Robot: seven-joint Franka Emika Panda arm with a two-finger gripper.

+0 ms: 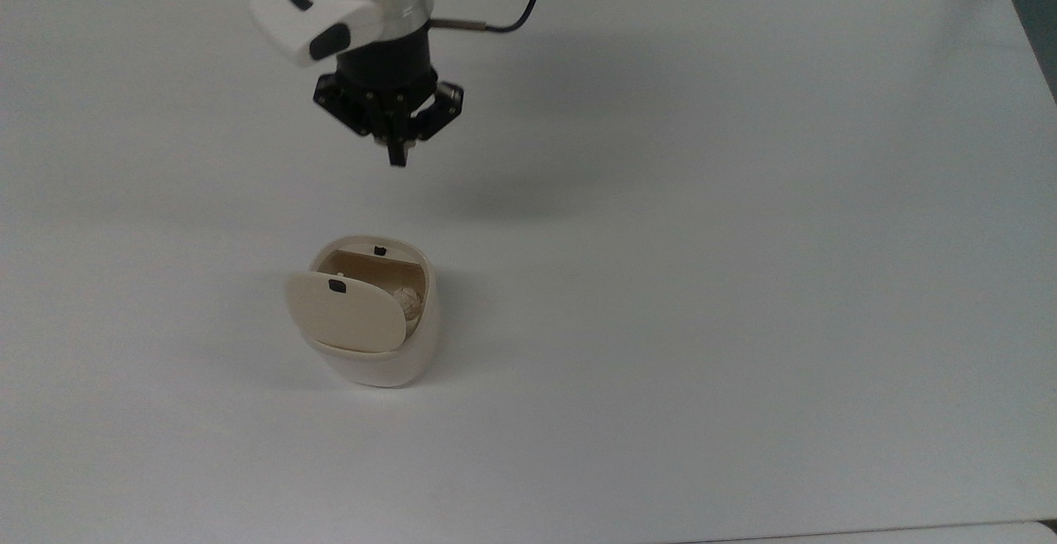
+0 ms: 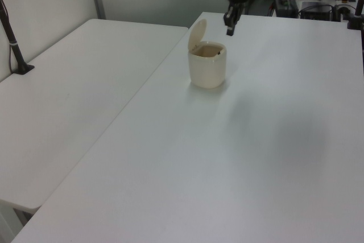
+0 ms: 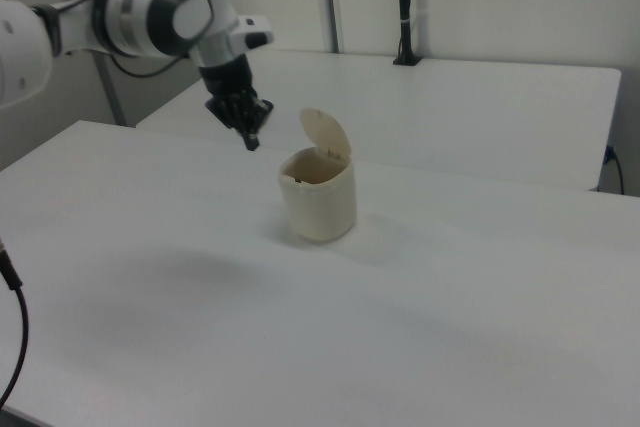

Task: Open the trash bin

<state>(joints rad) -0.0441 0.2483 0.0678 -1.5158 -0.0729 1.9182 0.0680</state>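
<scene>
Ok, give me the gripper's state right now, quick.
Gripper: shut, holding nothing, above the table, clear of the trash bin, whose lid is up.

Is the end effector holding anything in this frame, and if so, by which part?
Nothing is held. The end effector hangs shut above the table, apart from the trash bin, whose lid stands open.

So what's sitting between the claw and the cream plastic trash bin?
Nothing: in the top view, bare white table separates the claw from the bin.
</scene>
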